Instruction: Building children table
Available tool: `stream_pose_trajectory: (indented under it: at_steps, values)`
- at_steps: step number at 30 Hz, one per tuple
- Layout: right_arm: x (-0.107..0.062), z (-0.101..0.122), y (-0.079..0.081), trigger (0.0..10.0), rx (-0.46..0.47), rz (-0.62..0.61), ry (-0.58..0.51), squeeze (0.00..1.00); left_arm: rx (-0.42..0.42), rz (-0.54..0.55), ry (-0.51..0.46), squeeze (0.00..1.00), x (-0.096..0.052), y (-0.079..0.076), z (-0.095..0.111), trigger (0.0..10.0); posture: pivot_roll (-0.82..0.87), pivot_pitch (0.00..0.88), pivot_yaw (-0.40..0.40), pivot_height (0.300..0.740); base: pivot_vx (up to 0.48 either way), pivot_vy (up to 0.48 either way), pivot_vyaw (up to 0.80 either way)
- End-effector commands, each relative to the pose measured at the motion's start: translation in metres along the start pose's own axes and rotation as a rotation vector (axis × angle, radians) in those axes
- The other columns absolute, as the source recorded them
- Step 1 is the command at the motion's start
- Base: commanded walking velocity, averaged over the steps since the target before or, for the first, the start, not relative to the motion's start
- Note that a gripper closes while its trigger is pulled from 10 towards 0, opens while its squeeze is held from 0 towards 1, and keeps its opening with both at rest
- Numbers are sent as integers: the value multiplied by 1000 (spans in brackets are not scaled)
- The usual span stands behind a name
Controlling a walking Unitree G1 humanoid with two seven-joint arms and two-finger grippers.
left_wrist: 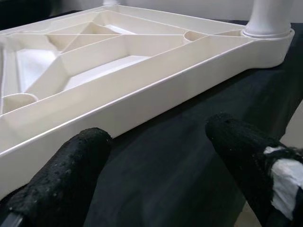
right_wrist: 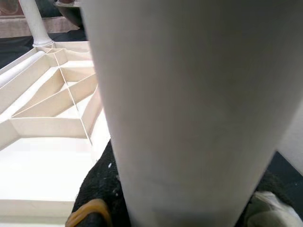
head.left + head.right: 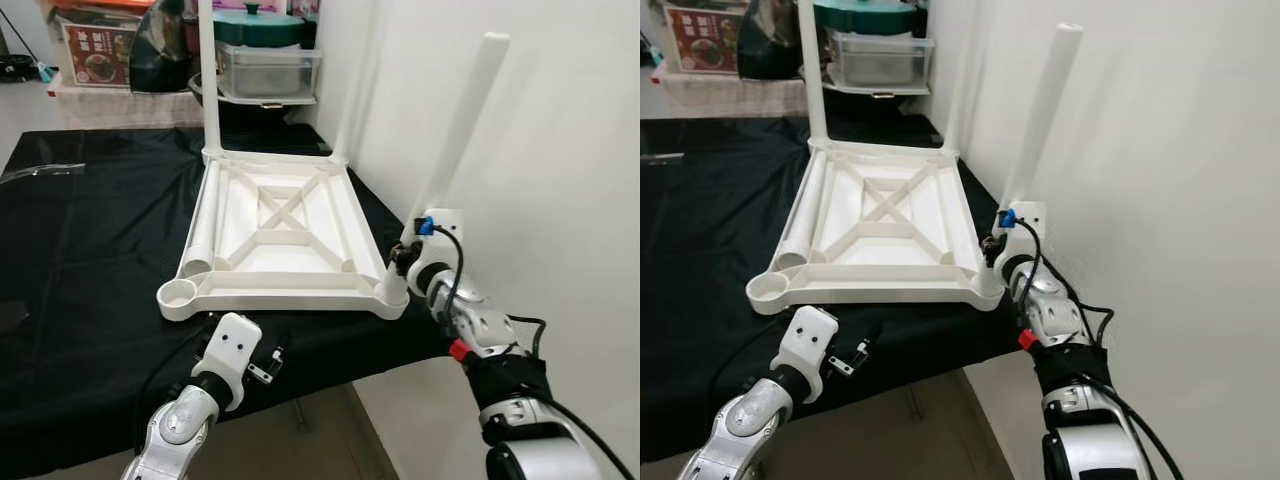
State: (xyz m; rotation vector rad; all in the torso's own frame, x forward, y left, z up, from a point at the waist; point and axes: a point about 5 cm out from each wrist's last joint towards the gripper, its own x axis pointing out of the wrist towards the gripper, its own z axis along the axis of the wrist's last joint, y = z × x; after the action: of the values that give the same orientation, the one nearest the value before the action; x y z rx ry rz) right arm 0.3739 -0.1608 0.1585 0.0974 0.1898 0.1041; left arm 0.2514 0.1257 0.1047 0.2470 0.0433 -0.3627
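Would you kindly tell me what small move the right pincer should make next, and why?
Probably press and twist the leg down into the tabletop's near right corner socket. The right pincer grips its base there, and the leg stands tilted, so it may not be fully seated.

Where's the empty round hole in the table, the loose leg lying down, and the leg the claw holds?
Empty socket [image 3: 178,293], left eye view, inside.
Loose leg [image 3: 203,222], left eye view, mid-length.
Held leg [image 3: 462,120], left eye view, upper shaft.
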Motion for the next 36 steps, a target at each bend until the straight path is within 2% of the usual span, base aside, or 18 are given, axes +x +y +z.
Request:
stream_pose_trajectory:
  at_steps: [1,5,6,15,19,21,22,24,25,26,27,30,36]
  values:
    - [-1,-29,-3,10000,27,-34,161,0,5,-12,1,0,2,-1,1,10000,56,0,-144,740,0,0,0]
    - [-1,-20,9,10000,52,50,95,0,4,-11,1,0,2,-2,0,10000,55,0,-145,740,0,0,0]
    - [-3,-11,9,10000,76,71,22,1000,2,-11,2,0,1,-2,0,10000,54,0,-145,740,0,0,0]
    - [-7,2,0,10000,49,22,-63,1000,1,-10,1,0,2,-2,0,10000,50,0,-147,740,0,0,0]
    - [-14,10,-1,10000,-1,5,-128,1000,1,-9,1,0,1,-2,0,10000,49,0,-150,740,0,0,0]
    - [-29,16,-1,10000,-126,-26,-205,1000,2,-7,5,0,0,-1,-1,10000,45,0,-150,740,0,0,0]
    - [-29,16,-1,10000,-126,-26,-205,1000,2,-7,5,0,0,-1,-1,10000,45,0,-150,740,0,0,0]
    - [-49,10,-5,10000,-188,-79,-220,1000,4,-1,9,0,-2,1,-2,10000,44,0,-154,740,0,0,0]
    - [-49,10,-5,10000,-188,-79,-220,1000,4,-1,9,0,-2,1,-2,10000,44,0,-154,740,0,0,0]
    - [-68,-2,-11,10000,-200,-98,-181,1000,6,12,16,0,-5,4,-4,10000,31,0,-141,740,0,0,0]
    - [-68,-2,-11,10000,-200,-98,-181,1000,6,12,16,0,-5,4,-4,10000,31,0,-141,740,0,0,0]
    - [-89,-13,-16,10000,-212,-97,-139,1000,7,16,27,0,-8,7,-6,10000,9,0,-126,740,0,0,0]
    - [-95,-16,-14,10000,-213,-82,-119,1000,9,13,29,0,-8,7,-7,10000,3,0,-121,740,0,0,0]
